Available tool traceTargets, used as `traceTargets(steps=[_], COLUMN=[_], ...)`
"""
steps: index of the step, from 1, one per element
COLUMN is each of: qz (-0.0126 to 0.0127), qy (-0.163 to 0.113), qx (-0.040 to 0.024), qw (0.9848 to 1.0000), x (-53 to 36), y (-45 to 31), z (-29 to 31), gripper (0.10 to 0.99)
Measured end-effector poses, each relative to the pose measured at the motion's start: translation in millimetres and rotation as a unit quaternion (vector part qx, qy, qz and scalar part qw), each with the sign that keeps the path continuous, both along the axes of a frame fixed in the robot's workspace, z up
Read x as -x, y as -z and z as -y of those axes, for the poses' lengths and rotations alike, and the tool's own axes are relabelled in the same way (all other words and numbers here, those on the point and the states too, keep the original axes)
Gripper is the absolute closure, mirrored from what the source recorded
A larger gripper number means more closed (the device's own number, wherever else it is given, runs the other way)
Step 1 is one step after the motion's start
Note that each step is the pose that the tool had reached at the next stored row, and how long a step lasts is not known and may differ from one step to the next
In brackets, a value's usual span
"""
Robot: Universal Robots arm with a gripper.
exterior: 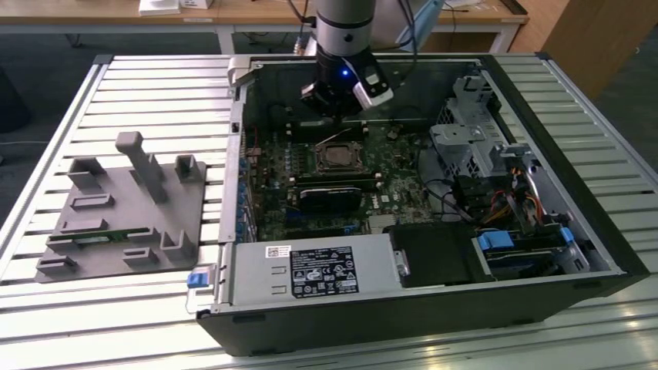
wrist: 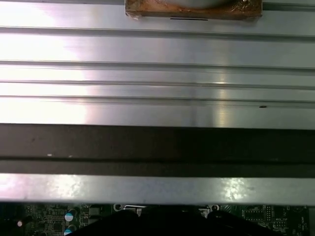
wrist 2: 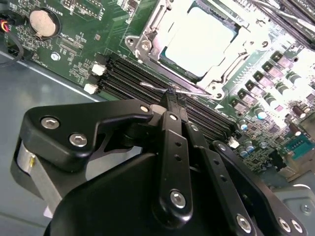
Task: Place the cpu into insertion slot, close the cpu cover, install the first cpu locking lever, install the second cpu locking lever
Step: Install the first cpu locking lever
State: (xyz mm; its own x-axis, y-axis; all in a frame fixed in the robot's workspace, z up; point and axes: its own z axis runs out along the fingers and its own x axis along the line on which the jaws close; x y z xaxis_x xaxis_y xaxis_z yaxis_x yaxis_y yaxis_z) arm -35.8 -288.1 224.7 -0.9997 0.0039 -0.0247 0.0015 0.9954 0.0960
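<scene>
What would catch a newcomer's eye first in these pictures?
The open computer case on the slatted table, with the robot arm reaching down into it. In the second wrist view the shut gripper meets a thin locking lever beside the bright silver cpu.

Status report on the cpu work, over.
Gripper shut beside locking lever. Cpu seated, cpu cover down over it. Memory slots close beside; no blockage seen.
</scene>
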Motion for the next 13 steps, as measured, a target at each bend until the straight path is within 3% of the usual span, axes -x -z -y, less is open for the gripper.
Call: traceTargets(steps=[13], qz=[0.0], qy=[0.0], qx=[-0.0001], qw=[1.0], x=[-11.1], y=[6.4], z=[-0.2], gripper=[0.98])
